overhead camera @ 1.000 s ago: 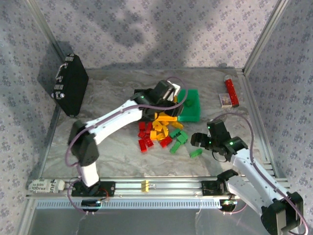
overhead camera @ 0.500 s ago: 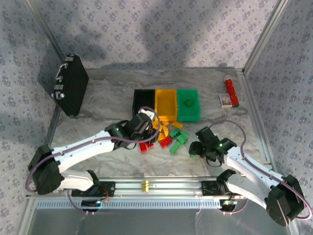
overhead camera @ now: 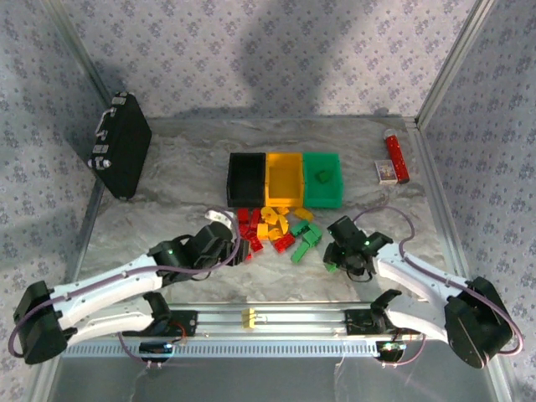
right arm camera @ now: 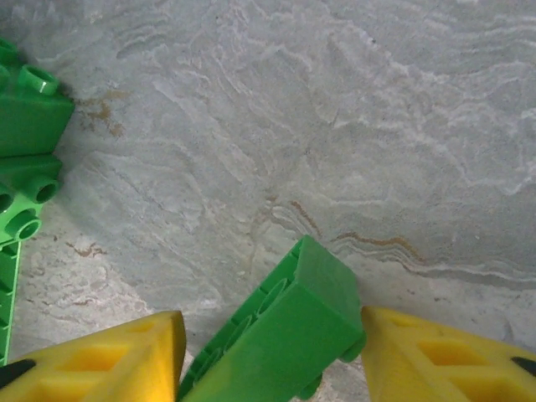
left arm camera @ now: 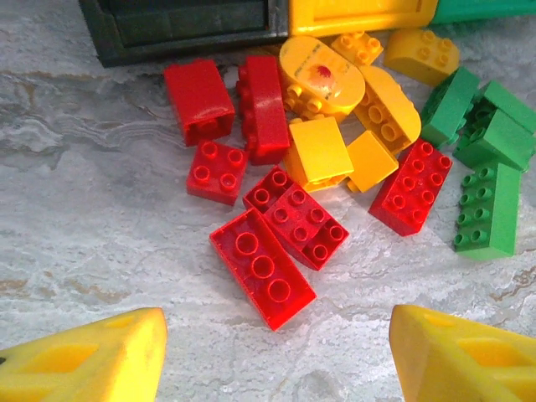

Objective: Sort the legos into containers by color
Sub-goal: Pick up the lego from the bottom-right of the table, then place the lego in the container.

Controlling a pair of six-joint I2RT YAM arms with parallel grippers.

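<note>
Right pincer (right arm camera: 272, 335) closing on one green lego (right arm camera: 293, 322), yellow fingers (right arm camera: 100, 360) still part open at both flanks. Lower end of the brick cut off by the frame edge; hollow underside showing on the left. Long axis slanting from lower left to upper right in the wrist view, studs showing on the lower right side. Resting on the marbled surface (right arm camera: 377, 126).

Seen from above: same brick at the right fringe of the pile of legos (overhead camera: 272, 228), on the near side of the green bin (overhead camera: 323, 201) and apart from it. Yellow bin (overhead camera: 284, 199) and black bin (overhead camera: 231, 177) alongside in one row. Small green piece inside the green bin, shape hard to make out.

Left pincer (left arm camera: 278, 327) released, fingers wide apart, low over the red bricks (left arm camera: 262, 266), nothing between.

Against a second ago: right fingers then spread wide by the same brick, now drawing in on it. Left arm then stretched over the bins, masking two of them; now pulled back low.
</note>
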